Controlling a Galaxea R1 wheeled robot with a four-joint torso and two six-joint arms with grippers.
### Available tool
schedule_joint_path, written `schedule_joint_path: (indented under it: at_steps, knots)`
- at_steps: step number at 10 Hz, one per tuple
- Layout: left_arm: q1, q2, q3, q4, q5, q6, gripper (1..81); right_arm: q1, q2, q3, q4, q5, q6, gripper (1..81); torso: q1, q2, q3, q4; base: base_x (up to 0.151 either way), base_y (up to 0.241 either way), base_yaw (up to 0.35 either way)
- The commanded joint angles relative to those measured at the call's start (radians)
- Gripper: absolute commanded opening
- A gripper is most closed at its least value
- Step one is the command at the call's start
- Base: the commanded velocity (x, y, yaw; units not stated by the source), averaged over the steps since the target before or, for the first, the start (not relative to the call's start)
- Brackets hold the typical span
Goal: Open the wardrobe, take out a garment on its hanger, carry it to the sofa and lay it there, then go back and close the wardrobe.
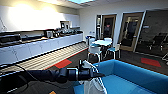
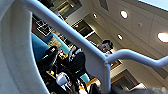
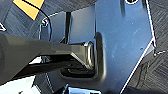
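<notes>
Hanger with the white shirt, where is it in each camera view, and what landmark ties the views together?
Head view: the hanger is low in the middle, at the left end effector, by the sofa edge.
Left wrist view: the hanger bars cross close to the camera, with the sofa behind.
Right wrist view: carpet and a yellow patch.
Shared landmark: the blue sofa, head and left wrist views.

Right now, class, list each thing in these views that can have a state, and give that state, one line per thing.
Left gripper: shut on the hanger.
Hanger: held, carrying the white T-shirt.
White T-shirt: hanging from the hanger, over the sofa's near edge.
Sofa: seat bare, shirt not yet laid down.
</notes>
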Motion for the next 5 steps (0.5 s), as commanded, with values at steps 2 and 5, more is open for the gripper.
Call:
schedule_joint_path:
  at_steps: [2,5]
  knots:
    - [-0.164,-0.003,0.024,0.029,-0.036,0.020,1.0,0.032,-0.006,-0.004,-0.011,-0.035,-0.004,81.1,0.001,0.000,0.000,0.000,0.000,0.000,-0.246]
    - [-0.164,-0.006,0.024,0.028,-0.037,0.020,1.0,0.033,-0.003,-0.004,-0.011,-0.036,-0.004,81.1,0.001,0.000,0.000,0.000,0.000,0.000,-0.246]
